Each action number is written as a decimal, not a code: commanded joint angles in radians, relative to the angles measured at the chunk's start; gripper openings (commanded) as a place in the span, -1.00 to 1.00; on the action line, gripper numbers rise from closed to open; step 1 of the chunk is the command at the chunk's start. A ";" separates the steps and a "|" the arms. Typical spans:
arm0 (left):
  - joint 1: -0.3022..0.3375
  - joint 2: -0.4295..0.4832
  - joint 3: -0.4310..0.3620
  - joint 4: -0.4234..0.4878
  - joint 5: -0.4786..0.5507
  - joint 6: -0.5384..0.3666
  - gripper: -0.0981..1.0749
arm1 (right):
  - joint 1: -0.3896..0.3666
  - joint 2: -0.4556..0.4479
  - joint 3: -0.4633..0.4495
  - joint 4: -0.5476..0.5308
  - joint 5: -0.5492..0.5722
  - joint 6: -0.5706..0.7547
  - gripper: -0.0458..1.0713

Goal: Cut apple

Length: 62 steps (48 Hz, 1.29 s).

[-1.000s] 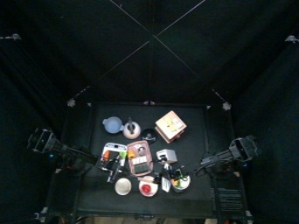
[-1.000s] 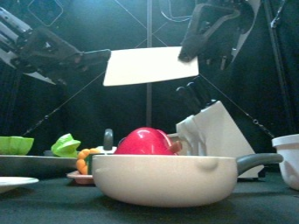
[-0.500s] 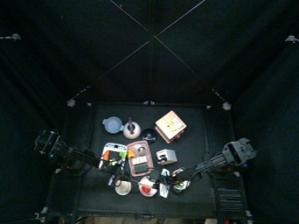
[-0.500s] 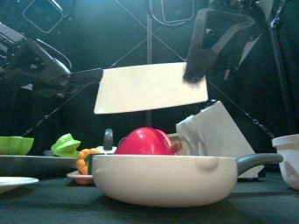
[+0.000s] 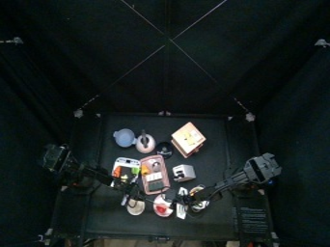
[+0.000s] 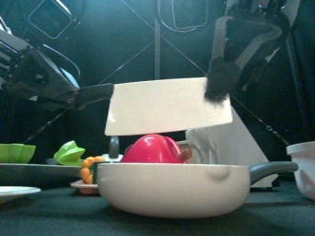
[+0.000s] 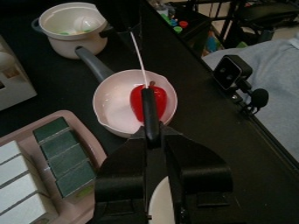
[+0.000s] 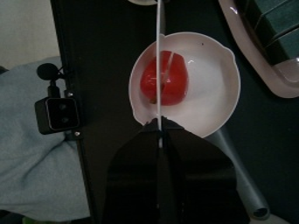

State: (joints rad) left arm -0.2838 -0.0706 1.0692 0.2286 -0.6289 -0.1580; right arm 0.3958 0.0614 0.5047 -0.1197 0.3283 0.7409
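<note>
Right gripper (image 6: 222, 88) clamped on a cleaver (image 6: 157, 105), blade poised above the apple (image 6: 153, 148), which sits in a white dish (image 8: 222, 83) at lower centre of the front view. Left gripper (image 7: 152, 140) holds the cleaver's handle. For a clean cut, keep the edge over the apple's middle and descend straight. Nearby: pan (image 6: 172, 189) in front, knife block (image 6: 231, 138) at right, greens (image 6: 68, 152) at left; the pan's rim crowds the approach

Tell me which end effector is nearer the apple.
Right, narrowly, I judge. The left end effector holds the cleaver's handle, off to the left of the apple; the right end effector holds the blade at about the same height.
</note>
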 commanded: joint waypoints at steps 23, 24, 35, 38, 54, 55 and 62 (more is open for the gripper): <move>0.002 -0.002 -0.012 0.000 -0.002 0.003 -0.18 | 0.015 -0.015 -0.012 -0.002 0.021 -0.005 -0.30; 0.002 -0.002 -0.012 0.000 -0.003 0.003 -0.18 | 0.015 -0.015 -0.012 -0.002 0.021 -0.005 -0.30; 0.008 0.003 -0.012 0.000 -0.002 0.003 -0.18 | 0.015 -0.014 -0.014 -0.002 0.021 -0.005 -0.30; 0.009 0.005 -0.012 0.000 -0.002 0.002 -0.18 | 0.015 -0.014 -0.014 -0.002 0.021 -0.005 -0.30; 0.011 0.023 -0.017 0.000 -0.002 0.003 -0.18 | 0.017 0.003 -0.014 0.005 0.021 -0.005 -0.30; 0.011 0.025 -0.018 0.000 -0.002 0.003 -0.18 | 0.018 0.003 -0.014 0.005 0.021 -0.005 -0.30; 0.011 0.035 -0.021 0.000 -0.002 0.002 -0.18 | 0.018 0.003 -0.008 0.005 0.023 -0.003 -0.30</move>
State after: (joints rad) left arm -0.2730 -0.0322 1.0569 0.2255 -0.6289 -0.1595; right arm 0.3973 0.0813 0.5031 -0.1197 0.3467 0.7394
